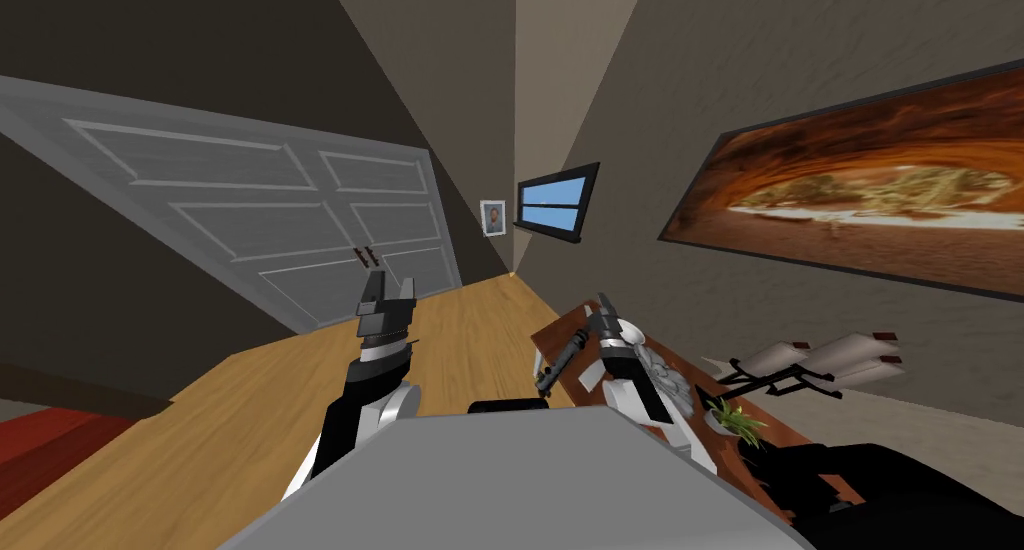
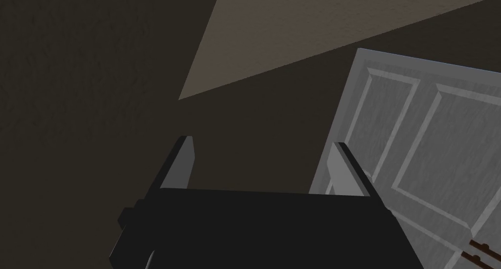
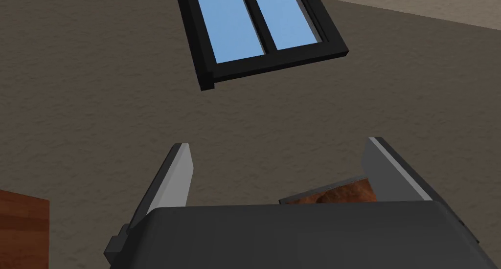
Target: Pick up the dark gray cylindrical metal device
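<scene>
Dark grey, slim cylindrical device (image 1: 560, 360) lay on the reddish-brown wooden table (image 1: 560, 330), just beside the right gripper (image 1: 603, 312); its 2 fingers stood wide apart, empty. Left gripper (image 1: 390, 288) hung above the light wooden floor (image 1: 250, 424), equally spread, holding nothing.

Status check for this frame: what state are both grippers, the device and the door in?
Left gripper: open, empty.
Right gripper: open, empty.
Dark cylindrical device: lying on the wooden table, not gripped.
Double door: shut.
</scene>
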Robot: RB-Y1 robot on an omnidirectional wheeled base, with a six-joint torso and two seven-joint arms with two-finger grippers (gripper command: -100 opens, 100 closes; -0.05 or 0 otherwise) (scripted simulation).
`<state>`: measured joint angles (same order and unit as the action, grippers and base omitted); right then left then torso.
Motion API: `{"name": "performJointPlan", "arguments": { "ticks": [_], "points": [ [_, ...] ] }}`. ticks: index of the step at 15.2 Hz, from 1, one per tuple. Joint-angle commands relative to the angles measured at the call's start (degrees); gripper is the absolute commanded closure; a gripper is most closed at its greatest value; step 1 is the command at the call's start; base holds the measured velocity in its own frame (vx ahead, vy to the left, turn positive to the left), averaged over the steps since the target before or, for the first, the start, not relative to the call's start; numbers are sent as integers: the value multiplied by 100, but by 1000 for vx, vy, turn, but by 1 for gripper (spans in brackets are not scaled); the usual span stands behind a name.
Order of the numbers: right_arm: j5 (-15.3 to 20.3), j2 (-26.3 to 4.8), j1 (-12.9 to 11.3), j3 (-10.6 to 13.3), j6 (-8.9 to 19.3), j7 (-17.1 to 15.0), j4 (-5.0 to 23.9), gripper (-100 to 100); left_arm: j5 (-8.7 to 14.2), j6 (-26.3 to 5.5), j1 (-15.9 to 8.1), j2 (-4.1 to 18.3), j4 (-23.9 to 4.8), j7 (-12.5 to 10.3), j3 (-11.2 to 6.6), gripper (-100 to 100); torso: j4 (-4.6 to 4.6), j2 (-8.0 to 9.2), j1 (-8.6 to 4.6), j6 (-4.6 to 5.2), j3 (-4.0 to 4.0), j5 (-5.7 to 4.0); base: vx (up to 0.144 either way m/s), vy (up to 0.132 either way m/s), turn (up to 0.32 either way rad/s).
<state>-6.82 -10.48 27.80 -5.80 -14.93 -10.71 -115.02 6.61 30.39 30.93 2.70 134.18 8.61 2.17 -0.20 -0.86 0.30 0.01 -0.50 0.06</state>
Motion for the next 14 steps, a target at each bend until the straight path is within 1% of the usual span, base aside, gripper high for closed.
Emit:
{"name": "performJointPlan", "arguments": {
  "ticks": [1,2,3,4,5,6,7,9,10,11,12,13,14],
  "points": [
    [-126,-66,-34,-94,190,-89,276,-100,0,0,0,0,0,0,0,0,0,0,0,0,0,0,167,80,-60],
    [-126,-66,-34,-94,190,-89,276,-100,0,0,0,0,0,0,0,0,1,5,-1,-1,2,0,98,61,-13],
    [-286,-148,-66,-218,390,-200,465,-100,0,0,-1,0,0,0,0,0,4,21,-5,-2,11,-1,99,61,-39],
    [-286,-148,-66,-218,390,-200,546,-100,0,0,-1,0,0,0,0,0,6,28,-8,-1,16,-1,106,64,-60],
    [-451,-226,-101,-347,598,-317,690,-100,0,0,-1,0,0,0,0,0,7,32,-9,-1,18,-2,137,83,-95],
    [-451,-226,-101,-347,598,-317,821,-100,0,0,-1,0,0,0,0,0,6,27,-5,0,16,-1,137,90,-74],
    [-621,-300,-137,-479,781,-439,959,-100,0,0,-1,0,0,0,0,0,5,26,-1,0,14,-1,155,105,-82],
    [-621,-300,-137,-479,813,-439,1115,-100,0,0,-1,0,0,0,0,0,4,16,5,0,9,2,149,91,-41],
    [-796,-369,-174,-614,998,-566,1308,-100,0,0,-1,0,0,0,0,0,4,20,-1,-3,11,0,138,89,-40],
    [-796,-369,-174,-614,1033,-566,1413,-100,0,0,-1,0,0,0,0,0,5,20,-1,-1,12,0,156,99,-64],
    [-796,-369,-174,-614,1033,-566,1413,-100,0,0,-1,0,0,0,0,0,4,17,2,-1,10,0,118,65,-33],
    [-973,-433,-212,-750,1217,-696,1678,-100,0,0,-1,0,0,0,0,0,5,24,-4,-2,13,0,127,63,-55],
    [-973,-433,-212,-750,1259,-696,1716,-100,0,0,-1,0,0,0,0,0,6,24,-9,-1,14,-1,142,76,-65]
  ]
}}
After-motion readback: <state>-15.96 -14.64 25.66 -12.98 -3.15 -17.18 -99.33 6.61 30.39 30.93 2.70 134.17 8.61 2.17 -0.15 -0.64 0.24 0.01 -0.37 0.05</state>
